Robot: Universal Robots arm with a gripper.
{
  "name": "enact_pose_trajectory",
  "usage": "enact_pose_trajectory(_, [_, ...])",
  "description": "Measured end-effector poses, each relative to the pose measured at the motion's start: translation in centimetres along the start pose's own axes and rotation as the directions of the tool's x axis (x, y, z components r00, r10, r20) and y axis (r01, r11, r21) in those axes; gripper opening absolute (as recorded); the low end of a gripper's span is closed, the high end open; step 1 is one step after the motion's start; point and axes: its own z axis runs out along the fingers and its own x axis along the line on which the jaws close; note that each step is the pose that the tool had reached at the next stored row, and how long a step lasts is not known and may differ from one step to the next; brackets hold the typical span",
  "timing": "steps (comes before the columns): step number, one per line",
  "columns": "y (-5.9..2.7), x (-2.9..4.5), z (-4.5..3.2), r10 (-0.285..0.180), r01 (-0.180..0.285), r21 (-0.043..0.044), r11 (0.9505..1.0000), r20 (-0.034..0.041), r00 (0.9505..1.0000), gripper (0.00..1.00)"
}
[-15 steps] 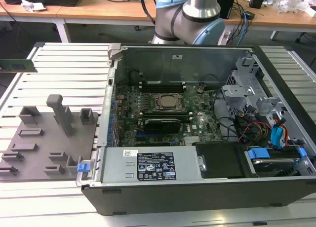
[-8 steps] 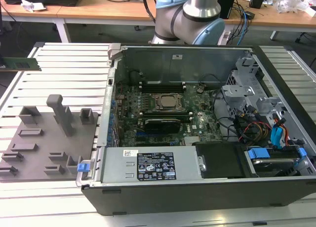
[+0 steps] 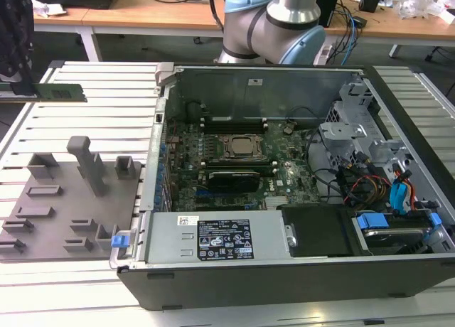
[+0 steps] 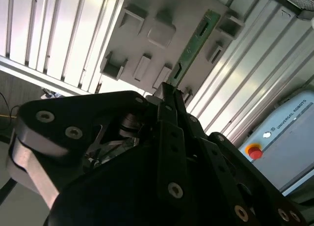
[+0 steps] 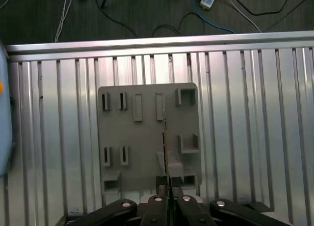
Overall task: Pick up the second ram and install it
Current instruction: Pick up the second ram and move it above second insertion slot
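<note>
Hand [image 4: 169, 91] state, Op2?

Op2: Clenched on the second ram [image 4: 194, 44], held clear above the grey fixture plate [image 5: 142, 147], at the exterior view's left of the open computer case [image 3: 284, 284]. Pick-up looks done; install not yet begun.

the slatted aluminium table [image 3: 85, 121] under me carries two things. a flat grey fixture plate [image 3: 64, 213], studded with raised blocks and pockets, lies on the slats at the exterior view's left. just beside it, toward the exterior view's right, an open computer case [image 3: 284, 277] lies on its side, motherboard facing up.
</note>
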Motion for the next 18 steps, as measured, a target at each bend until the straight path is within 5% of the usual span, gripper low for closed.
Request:
enact_pose_trajectory(5, [-1.81, -0.11, -0.09, 0.000, 0.000, 0.0000, 1.0000, 0.0000, 1.0000, 0.13])
enact_pose_trajectory(13, [-6.31, -0.40, -0.31, 0.000, 0.000, -0.0001, 1.0000, 0.0000, 1.0000, 0.13])
enact_pose_trajectory(18, [-8.07, -0.51, -0.40, 0.000, 0.000, -0.0001, 1.0000, 0.0000, 1.0000, 0.13])
